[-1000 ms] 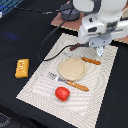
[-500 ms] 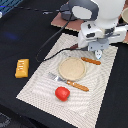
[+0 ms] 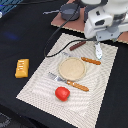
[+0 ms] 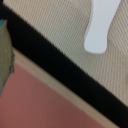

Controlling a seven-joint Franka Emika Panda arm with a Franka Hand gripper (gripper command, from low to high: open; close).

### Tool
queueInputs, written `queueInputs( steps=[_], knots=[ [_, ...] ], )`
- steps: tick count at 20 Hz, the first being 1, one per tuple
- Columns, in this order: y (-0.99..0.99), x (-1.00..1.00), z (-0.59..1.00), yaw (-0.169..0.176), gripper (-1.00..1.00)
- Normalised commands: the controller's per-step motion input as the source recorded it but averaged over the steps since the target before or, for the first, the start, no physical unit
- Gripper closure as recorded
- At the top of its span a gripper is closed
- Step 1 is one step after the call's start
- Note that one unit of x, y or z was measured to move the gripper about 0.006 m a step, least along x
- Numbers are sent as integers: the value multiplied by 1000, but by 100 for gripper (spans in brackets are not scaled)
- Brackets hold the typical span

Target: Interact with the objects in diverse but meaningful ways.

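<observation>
— Where is the arm?

— In the exterior view it reaches in from the top right, its bulky white wrist housing pointing downward.

— And the end effector [image 3: 98, 50]?

— It hangs below that housing, low over the desk [image 3: 30, 40]. One pale finger [image 4: 101, 27] shows in the wrist view; the fingers are parted.

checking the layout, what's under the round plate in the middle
The tan plate sits on the striped placemat, which lies on the black table. A fork pokes out beside its rim; anything beneath the plate is hidden.
</observation>
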Motion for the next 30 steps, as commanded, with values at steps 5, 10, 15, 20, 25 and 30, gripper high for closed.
queueInputs(
  steps=[5,10,15,20,25,30],
  knots=[
    [-30,-807,310,-23,-100],
    [-334,-932,21,-25,-100],
    [-422,-958,-2,-23,-100],
    [-446,-950,-10,-16,-100],
    [-431,-951,-70,-41,-100],
    [-393,-947,-169,-54,-100]
  ],
)
